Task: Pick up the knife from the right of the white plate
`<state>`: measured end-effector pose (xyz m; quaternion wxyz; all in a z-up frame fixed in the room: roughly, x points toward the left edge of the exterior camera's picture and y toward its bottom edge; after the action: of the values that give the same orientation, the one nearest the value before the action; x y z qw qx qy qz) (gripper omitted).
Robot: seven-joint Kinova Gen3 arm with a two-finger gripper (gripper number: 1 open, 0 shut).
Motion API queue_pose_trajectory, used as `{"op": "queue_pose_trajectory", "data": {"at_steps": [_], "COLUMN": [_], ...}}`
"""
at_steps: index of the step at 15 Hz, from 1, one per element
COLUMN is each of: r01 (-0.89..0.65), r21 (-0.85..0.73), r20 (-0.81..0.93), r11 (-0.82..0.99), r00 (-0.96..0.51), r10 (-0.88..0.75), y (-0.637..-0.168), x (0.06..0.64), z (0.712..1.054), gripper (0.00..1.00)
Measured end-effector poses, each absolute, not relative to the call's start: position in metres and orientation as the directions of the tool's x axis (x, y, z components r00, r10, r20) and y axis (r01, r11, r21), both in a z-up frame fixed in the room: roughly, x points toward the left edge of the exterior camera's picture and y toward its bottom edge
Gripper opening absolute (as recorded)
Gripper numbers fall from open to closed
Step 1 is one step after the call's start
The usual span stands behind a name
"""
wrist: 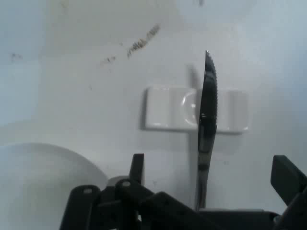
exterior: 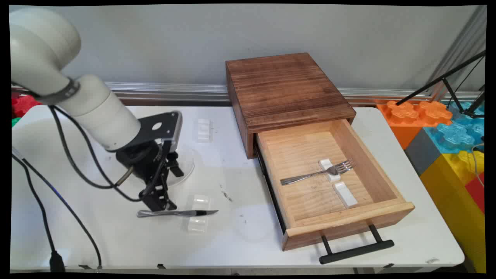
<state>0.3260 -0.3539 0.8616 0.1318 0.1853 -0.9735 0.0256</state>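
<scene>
pincer [wrist: 211,191] wide open over knife [exterior: 176,213] handle, not gripping, blade lying across white rest [wrist: 192,115]

Tool [exterior: 158,204] low, tilted down, fingers apart

No readable text, label, brand, number or sign shows in either the main or hand view.
</scene>
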Motion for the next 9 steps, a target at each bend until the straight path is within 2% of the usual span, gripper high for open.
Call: {"op": "queue_pose_trajectory", "data": {"at_steps": [9], "r01": [-0.347], "r21": [-0.033], "r20": [0.23], "r11": [0.937], "r00": [-0.915], "r10": [-0.33], "y": [-0.334], "x": [0.335], "z": [0.812], "gripper": [1.0]}}
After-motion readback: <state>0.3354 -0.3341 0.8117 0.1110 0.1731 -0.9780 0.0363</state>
